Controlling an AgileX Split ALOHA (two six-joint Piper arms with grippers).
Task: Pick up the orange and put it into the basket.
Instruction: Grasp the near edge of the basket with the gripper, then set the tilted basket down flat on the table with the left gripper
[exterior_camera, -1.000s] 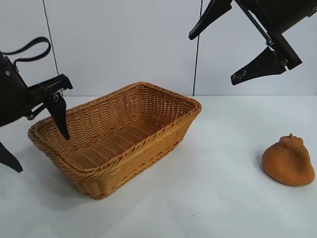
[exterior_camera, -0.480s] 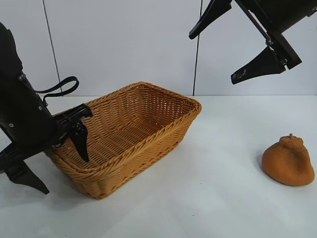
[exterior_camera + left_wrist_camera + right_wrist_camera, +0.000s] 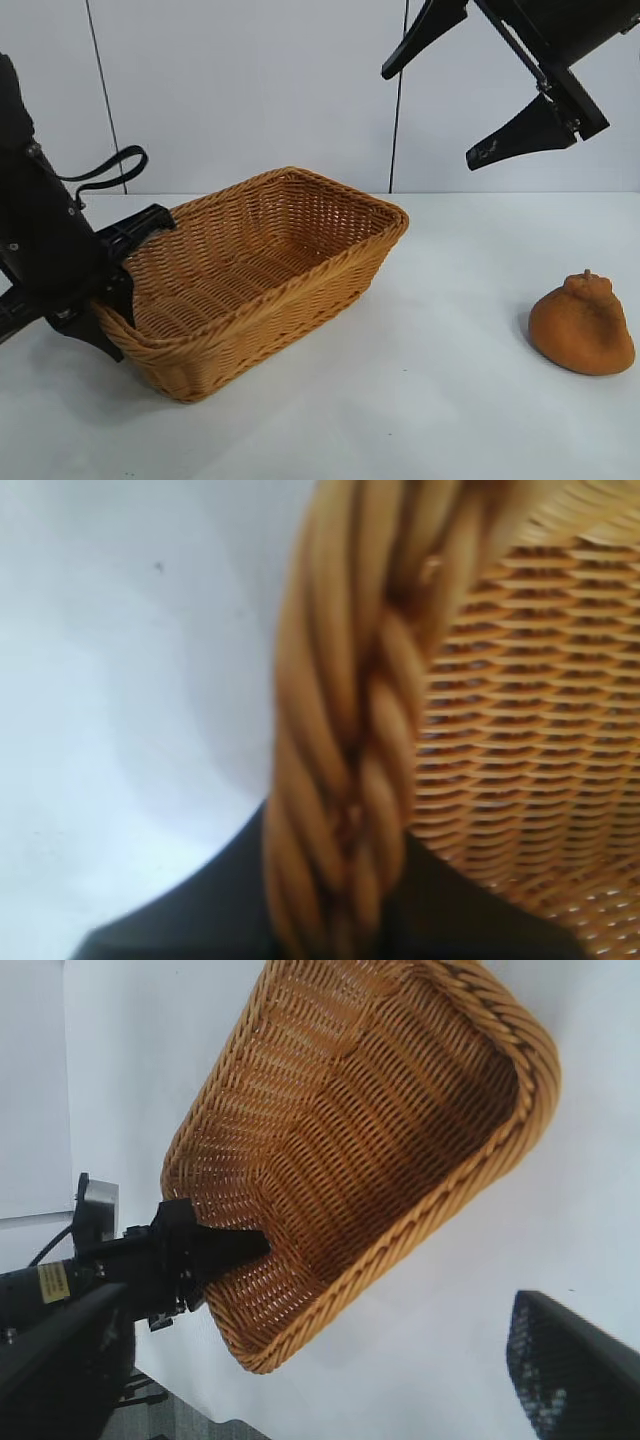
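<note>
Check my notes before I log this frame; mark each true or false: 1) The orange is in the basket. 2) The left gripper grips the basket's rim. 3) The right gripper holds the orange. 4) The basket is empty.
1) False: the orange lies on the table, apart from the basket.
2) True: the left gripper is closed on the braided rim.
3) False: the right gripper hangs open above, empty.
4) True.
</note>
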